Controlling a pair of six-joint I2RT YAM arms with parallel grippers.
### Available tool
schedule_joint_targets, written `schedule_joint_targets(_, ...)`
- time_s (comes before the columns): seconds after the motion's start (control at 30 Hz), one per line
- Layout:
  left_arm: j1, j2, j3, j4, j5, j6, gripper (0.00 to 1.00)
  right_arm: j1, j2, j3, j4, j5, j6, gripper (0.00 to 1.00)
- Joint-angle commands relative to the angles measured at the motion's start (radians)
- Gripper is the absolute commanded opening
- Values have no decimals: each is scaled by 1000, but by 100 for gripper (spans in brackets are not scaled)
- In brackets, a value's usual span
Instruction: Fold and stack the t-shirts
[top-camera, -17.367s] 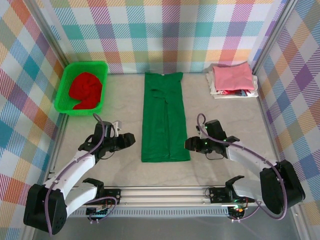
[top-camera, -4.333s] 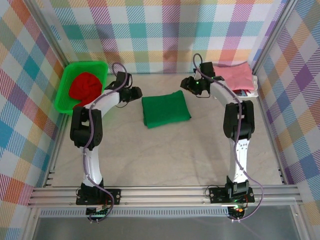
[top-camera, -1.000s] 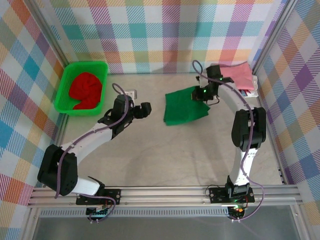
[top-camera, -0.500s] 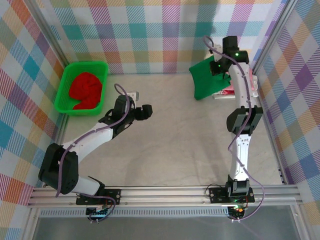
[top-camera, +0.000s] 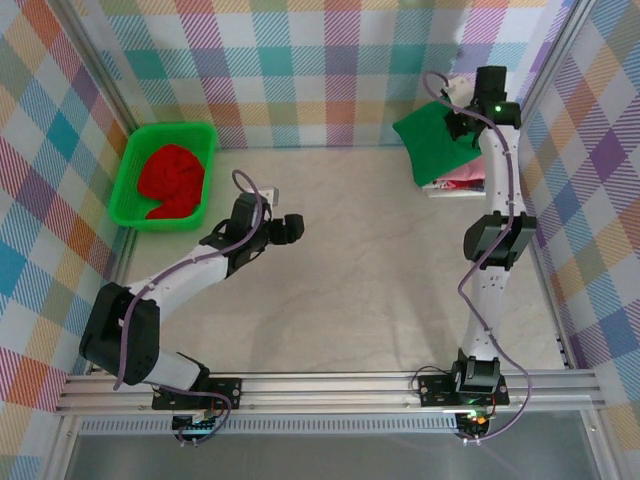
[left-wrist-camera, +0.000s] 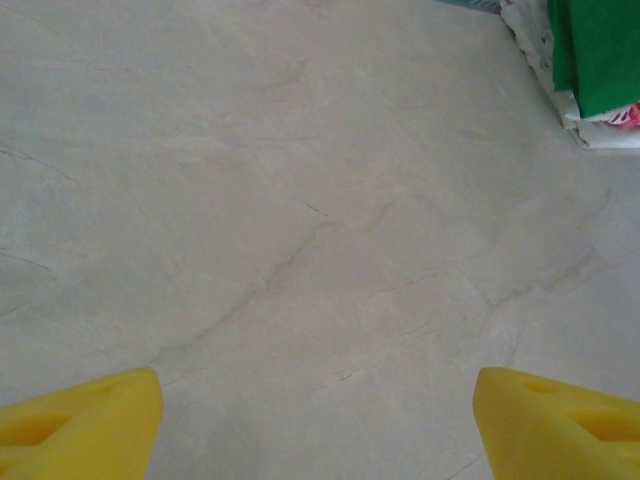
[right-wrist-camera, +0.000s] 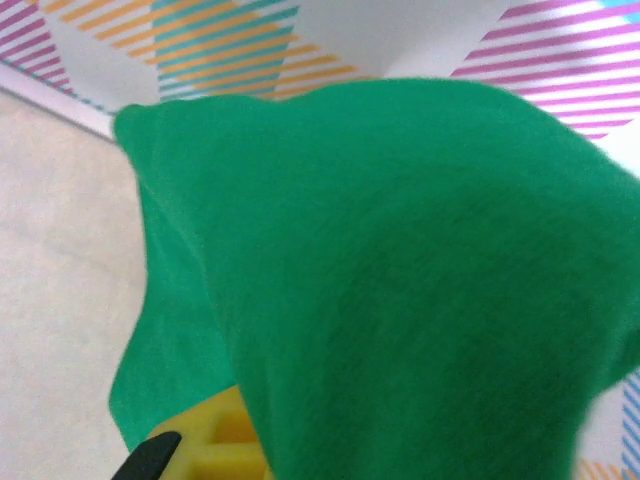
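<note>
The folded dark green t-shirt (top-camera: 437, 145) hangs in the air over the stack (top-camera: 460, 183) of pink and white shirts. It is tilted, its lower edge trails past the stack's left side, and it is not yet resting on the stack. The right fingers (right-wrist-camera: 225, 440) are pinched tight on it. Cloth drapes over them in the wrist view, so it is hard to say whether the pinch catches every layer of the fold or only the top ones.

That is the main risk. If only some layers are held, the loose ones could sag open as the shirt comes down, and the fold would be lost. Because the shirt hangs off-centre, letting go here would likely leave it half on the stack and half on the bench (top-camera: 350, 300), or let it slide off to the left. A low, dragging approach could also shove the pink shirt out of line or tip the pile.

The left fingers (left-wrist-camera: 85, 420) are spread wide and hold nothing. They hover over bare bench well to the left of the stack, too far to steady it. Further left again, the red t-shirt (top-camera: 172, 178) lies crumpled in the basket (top-camera: 130, 190), unfolded.
</note>
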Motion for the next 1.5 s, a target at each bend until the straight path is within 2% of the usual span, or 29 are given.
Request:
schedule_joint_targets(0.0,-1,12,-2,-13,-6,9,82,-50,28,33,112,-25,-33,0)
schedule_joint_targets(0.23,-1,-6,29,-44,-7,9,82,-108,118,33,216,2,-53,0)
schedule_joint_targets(0.33,-1,-16,40,-68,-19,18,82,-123,164,32,295,54,-69,0)
schedule_joint_targets(0.37,-1,-20,43,-77,-25,20,82,-124,176,31,327,90,-80,11)
schedule_joint_targets(0.4,-1,-25,47,-86,-31,24,82,-125,193,33,370,145,-97,36)
schedule_joint_targets(0.47,-1,-32,54,-99,-43,32,82,-126,220,48,438,231,-132,78)
schedule_joint_targets(0.5,-1,-37,58,-105,-48,34,82,-126,229,54,487,281,-151,92)
schedule_joint_targets(0.53,-1,-38,61,-110,-50,38,82,-127,238,65,510,309,-170,96)
schedule_joint_targets(0.6,-1,-37,73,-115,-56,43,82,-126,237,91,517,355,-174,100)
schedule_joint_targets(0.7,0,-27,88,-111,-61,43,82,-126,187,73,508,402,-118,100)
schedule_joint_targets(0.87,0,-26,97,-83,-73,28,83,-123,32,-57,458,367,63,100)
schedule_joint_targets(0.97,1,-65,77,-57,-118,32,84,-114,-139,-301,507,291,179,100)
schedule_joint_targets(1.03,3,-112,50,-32,-178,45,85,-94,-297,-578,678,272,220,100)
schedule_joint_targets(1.13,11,-205,-20,50,-246,84,92,-63,-496,-902,883,223,294,100)
schedule_joint_targets(1.3,22,-380,-217,308,-262,245,95,-15,-724,-1199,932,159,458,100)
schedule_joint_targets(1.37,28,-437,-276,352,-286,295,95,12,-812,-1313,938,117,529,100)
schedule_joint_targets(1.47,34,-517,-388,418,-387,345,93,52,-939,-1538,1036,13,607,100)
